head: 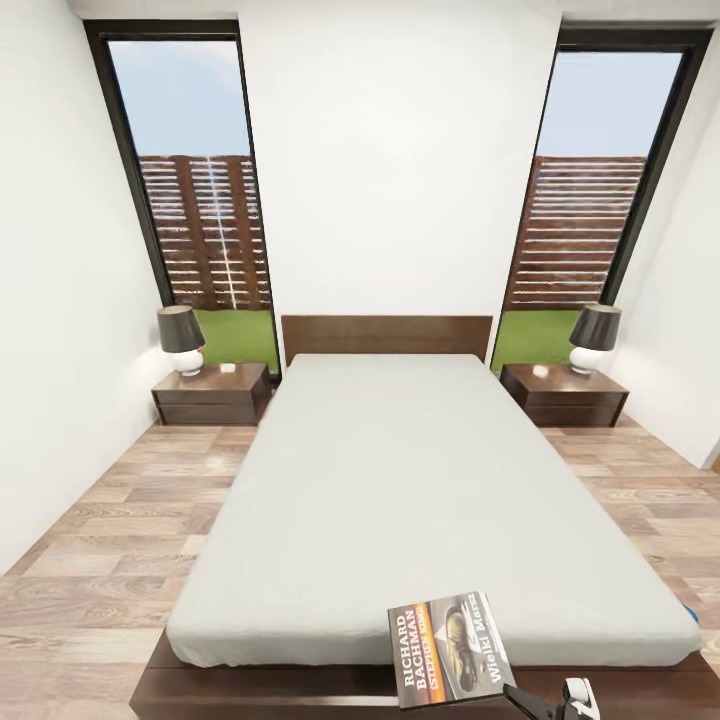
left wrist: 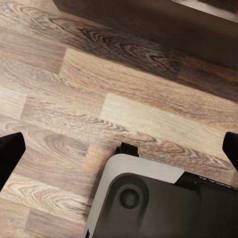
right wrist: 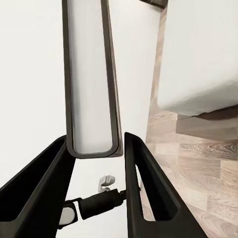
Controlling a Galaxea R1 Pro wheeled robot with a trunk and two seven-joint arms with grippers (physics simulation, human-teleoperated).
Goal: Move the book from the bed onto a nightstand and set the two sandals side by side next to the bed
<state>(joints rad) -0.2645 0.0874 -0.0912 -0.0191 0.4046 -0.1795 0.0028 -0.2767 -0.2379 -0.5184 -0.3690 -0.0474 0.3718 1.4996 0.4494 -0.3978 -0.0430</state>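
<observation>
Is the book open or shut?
Shut. The book is held flat, cover up, at the bed's foot; the right wrist view shows its page edge between closed covers.

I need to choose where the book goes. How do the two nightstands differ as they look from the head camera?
The left nightstand sits beside the left wall, its lamp at its outer edge; the right nightstand mirrors it, with its lamp likewise toward the outside. The book, held at the bed's foot, lies nearer the right side. Both are low dark wood cabinets, each with bare top space.
</observation>
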